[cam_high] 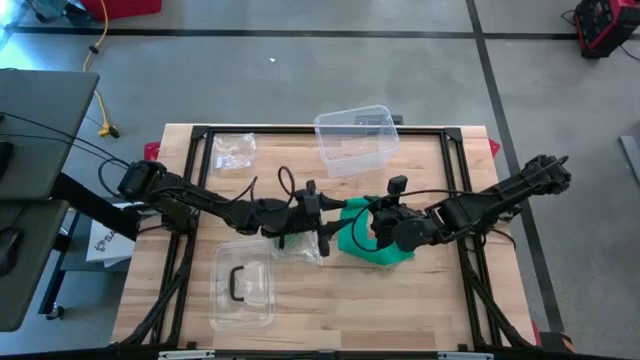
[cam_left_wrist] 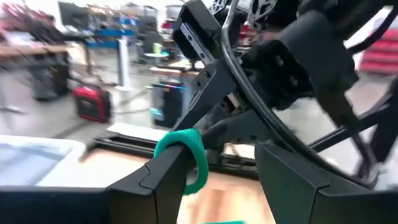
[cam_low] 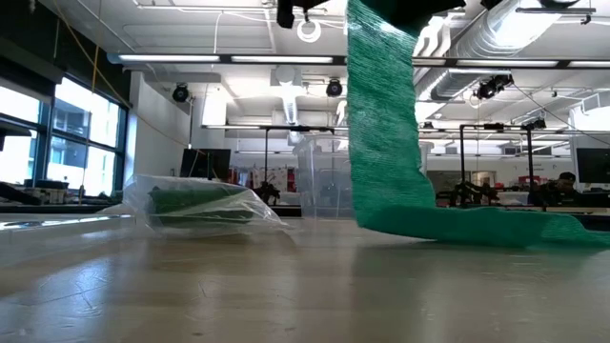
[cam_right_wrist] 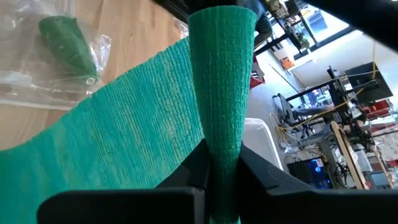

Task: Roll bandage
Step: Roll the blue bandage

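A green bandage [cam_high: 355, 238] is partly unrolled. In the low view it hangs as an upright strip [cam_low: 381, 105], and its lower part lies spread on the table [cam_low: 477, 224]. My right gripper [cam_high: 372, 228] is shut on the strip above the table's middle. My left gripper [cam_high: 325, 215] is open right beside it, with a green loop of bandage [cam_left_wrist: 188, 155] around one finger. A second green roll [cam_right_wrist: 68, 46] lies in a clear plastic bag [cam_high: 295, 247] on the table under the left gripper. My left gripper has a loop of the bandage [cam_left_wrist: 193, 163] wound around the tip of one finger [cam_left_wrist: 166, 180]; the other finger [cam_left_wrist: 292, 180] stands apart and bare. The loop is lifted clear of the table. My right gripper pinches the gathered strip [cam_right_wrist: 222, 134] between its two fingers [cam_right_wrist: 194, 167]. The strip runs on past the fingertips, narrowed where it is held. Its wider part [cam_right_wrist: 124, 124] spreads out down to the table.
A clear plastic box [cam_high: 356, 139] stands at the far middle. A clear lid with a black handle [cam_high: 241, 286] lies near the front left. A small empty bag [cam_high: 232, 150] lies at the far left. Bare wood shows at the front right.
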### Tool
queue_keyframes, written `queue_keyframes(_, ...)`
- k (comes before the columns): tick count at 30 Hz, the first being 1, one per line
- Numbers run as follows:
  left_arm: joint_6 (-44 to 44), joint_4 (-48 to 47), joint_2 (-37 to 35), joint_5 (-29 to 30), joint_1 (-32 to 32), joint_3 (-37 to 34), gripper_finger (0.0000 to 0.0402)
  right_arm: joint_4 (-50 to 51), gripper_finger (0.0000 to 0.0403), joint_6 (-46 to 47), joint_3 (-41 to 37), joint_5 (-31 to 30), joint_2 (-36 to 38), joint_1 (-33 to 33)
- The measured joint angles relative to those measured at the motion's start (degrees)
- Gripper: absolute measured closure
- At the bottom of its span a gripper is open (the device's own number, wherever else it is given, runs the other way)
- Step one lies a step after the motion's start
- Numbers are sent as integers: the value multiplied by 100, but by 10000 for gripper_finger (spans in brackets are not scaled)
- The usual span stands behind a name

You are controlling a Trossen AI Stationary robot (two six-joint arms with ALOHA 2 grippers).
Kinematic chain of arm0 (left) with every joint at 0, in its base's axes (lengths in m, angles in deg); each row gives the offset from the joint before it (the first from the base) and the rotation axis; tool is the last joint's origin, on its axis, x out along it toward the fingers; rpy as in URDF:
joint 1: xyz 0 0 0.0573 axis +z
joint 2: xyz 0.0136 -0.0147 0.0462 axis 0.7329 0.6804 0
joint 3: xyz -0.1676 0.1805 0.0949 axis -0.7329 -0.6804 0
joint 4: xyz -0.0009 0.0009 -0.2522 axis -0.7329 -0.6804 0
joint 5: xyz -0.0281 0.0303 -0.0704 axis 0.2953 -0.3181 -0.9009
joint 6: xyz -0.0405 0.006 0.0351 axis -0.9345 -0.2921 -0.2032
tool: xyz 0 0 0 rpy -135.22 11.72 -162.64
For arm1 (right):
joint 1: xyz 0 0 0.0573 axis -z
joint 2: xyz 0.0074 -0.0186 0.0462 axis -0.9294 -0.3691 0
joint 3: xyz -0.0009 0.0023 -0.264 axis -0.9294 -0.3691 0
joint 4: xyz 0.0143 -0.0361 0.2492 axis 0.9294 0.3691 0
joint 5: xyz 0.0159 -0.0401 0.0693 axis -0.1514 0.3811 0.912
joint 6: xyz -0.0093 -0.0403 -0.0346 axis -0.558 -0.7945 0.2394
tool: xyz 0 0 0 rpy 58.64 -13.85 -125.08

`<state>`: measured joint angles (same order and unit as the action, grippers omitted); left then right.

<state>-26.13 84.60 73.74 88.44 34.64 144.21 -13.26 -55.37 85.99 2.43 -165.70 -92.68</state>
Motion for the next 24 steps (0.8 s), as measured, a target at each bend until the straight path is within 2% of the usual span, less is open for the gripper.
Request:
queue_keyframes(5, -709, -236, -12, -690, 318, 0, 218, 135, 369, 74, -10, 144, 6, -4)
queue_keyframes(12, -844, -421, 0, -892, 547, 0, 267, 204, 355, 451, -11, 704, 6, -2)
queue_keyframes(15, -691, -560, 6, -951, 623, 0, 304, 150, 328, 622, -11, 830, 6, -7)
queue_keyframes(20, -616, -633, -16, -1769, 777, 0, 379, 93, 261, 753, -11, 959, 3, 21)
queue_keyframes(22, -560, -674, -65, -1921, 798, 0, 393, -101, 235, 729, 15, 950, 12, 31)
queue_keyframes(24, -428, -854, -174, -1738, 811, -4, 393, -106, 216, 726, 30, 846, 77, 19)
